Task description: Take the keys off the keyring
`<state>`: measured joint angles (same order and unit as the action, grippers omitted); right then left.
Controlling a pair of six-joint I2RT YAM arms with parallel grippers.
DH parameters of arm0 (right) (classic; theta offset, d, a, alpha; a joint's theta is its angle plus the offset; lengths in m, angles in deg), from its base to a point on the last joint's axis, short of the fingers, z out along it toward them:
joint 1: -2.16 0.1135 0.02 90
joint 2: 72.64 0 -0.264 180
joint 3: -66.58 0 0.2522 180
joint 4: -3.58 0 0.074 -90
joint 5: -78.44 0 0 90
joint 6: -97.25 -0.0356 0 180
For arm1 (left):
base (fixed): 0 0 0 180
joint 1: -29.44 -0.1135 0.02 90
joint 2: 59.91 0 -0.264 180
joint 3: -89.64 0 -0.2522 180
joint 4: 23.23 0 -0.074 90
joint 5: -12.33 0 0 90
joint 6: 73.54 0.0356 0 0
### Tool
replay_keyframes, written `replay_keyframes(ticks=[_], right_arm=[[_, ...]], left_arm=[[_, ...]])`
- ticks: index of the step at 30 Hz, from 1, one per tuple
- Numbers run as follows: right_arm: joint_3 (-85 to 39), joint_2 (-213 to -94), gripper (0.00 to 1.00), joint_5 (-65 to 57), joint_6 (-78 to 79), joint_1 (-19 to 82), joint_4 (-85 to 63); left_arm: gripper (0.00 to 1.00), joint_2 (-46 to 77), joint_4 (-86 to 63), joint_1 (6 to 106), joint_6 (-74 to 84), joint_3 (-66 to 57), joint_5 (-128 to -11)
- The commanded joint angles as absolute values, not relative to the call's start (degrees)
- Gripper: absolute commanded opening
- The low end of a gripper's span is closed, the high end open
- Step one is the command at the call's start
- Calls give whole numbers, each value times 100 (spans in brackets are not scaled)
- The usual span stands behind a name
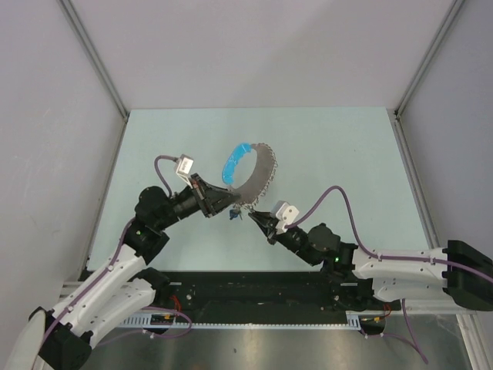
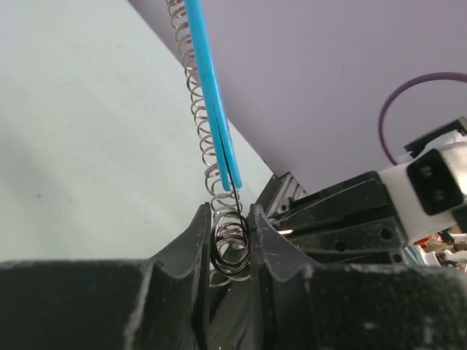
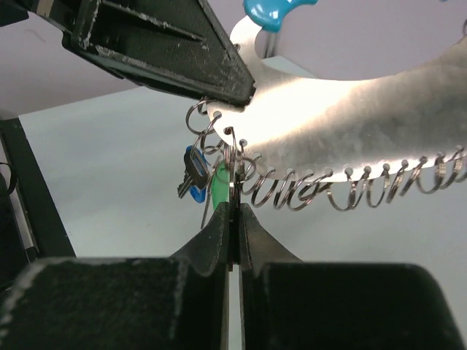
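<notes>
Over the pale green table (image 1: 331, 146), two robot arms meet at one curved metal band (image 1: 259, 174).

On the left, the left gripper (image 1: 224, 206) has its jaws drawn in to a narrow gap and clamped on the near end of the band. Its wrist camera shows the two black fingertips pressing from both sides on a small stack of wire rings (image 2: 230, 244) at that end. A bright blue strip (image 2: 211, 109) and a line of further rings run up and away from the grip.

Between the two grippers hang the keys (image 3: 193, 177), just below the band's clamped end and clear of the table. One dark key with a blue plastic piece shows plainly, and a green piece (image 3: 217, 188) sits just beside it. Whether more keys hang behind them cannot be told.

On the right, the right gripper (image 3: 232, 215) is fully closed. Its two fingertips are pressed together on the thin silvery wire of the keyring (image 3: 232, 171), seen edge-on, which rises from the tips to a hole in the band's rim.

The count: two arms, two grippers, one band with one blue handle curving between its two ends. A single row of silvery rings is threaded through holes along the band's edge; they overlap too much to number.
</notes>
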<state>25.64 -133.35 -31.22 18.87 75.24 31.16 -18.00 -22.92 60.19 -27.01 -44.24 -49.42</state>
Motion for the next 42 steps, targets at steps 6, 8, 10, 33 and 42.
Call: replay_keyframes(ticks=[6,8,10,33,42], right_arm=[[2346,-12906,0,-3467,1692,7555,2533],[2338,-12889,0,-3450,1692,7555,2402],[2329,-12836,0,-3397,1779,7563,2322],[2021,-12863,0,-2553,1788,6922,1575],[2030,-12871,0,-2290,1656,6737,1549]], left_arm=[[0,-1922,-2309,6003,-2450,-4584,-5245],[0,-1921,-2309,5994,-2485,-4610,-5254],[0,-1922,-2318,6003,-2512,-4689,-5245],[49,-2984,-1106,5968,-2696,-5305,-5772],[56,-3231,-394,5977,-2232,-4937,-5966]])
